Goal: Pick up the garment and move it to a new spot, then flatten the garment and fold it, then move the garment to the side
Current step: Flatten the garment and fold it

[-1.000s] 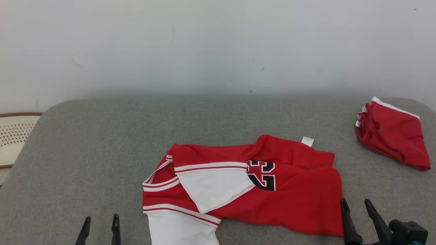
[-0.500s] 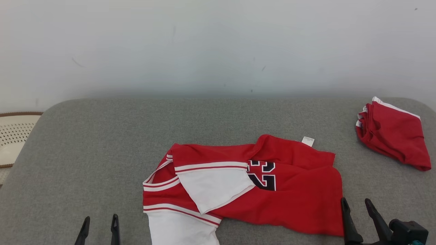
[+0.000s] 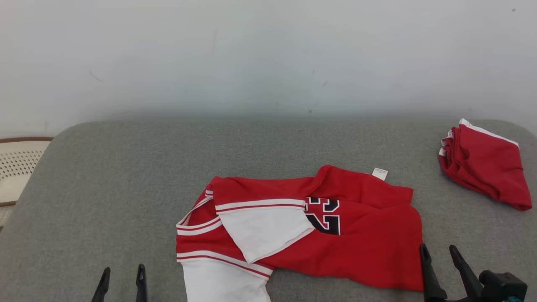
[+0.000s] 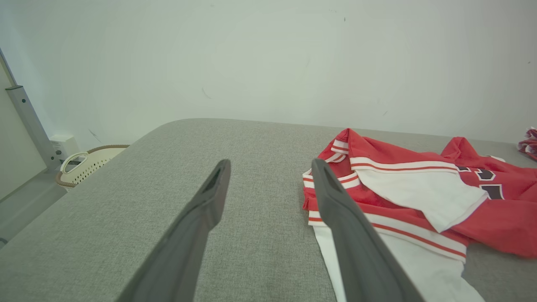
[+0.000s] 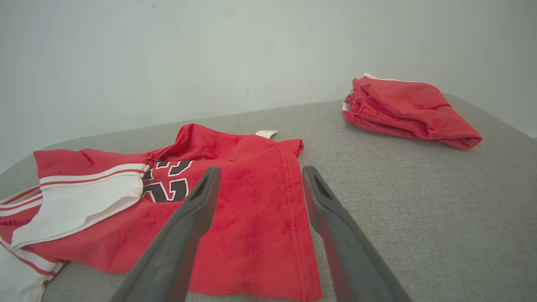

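Note:
The garment (image 3: 356, 239) is a red shirt with white striped sleeves and a black number, lying crumpled on the grey padded table (image 3: 126, 188) near its front middle; it also appears in the left wrist view as the garment (image 4: 495, 218) and in the right wrist view as the garment (image 5: 260, 226). My left gripper (image 3: 121, 272) stands open near the front edge, left of the shirt's white sleeve, empty. At the shirt's right hem my right gripper (image 3: 438, 251) is open with nothing held. The left gripper (image 4: 268, 167) and right gripper (image 5: 259, 173) show spread fingers.
A second red garment (image 3: 482, 163), folded, lies at the table's far right, also seen as the folded red garment (image 5: 407, 111). A pale perforated basket (image 3: 16, 167) stands beyond the table's left edge. A white wall (image 3: 268, 58) runs behind the table.

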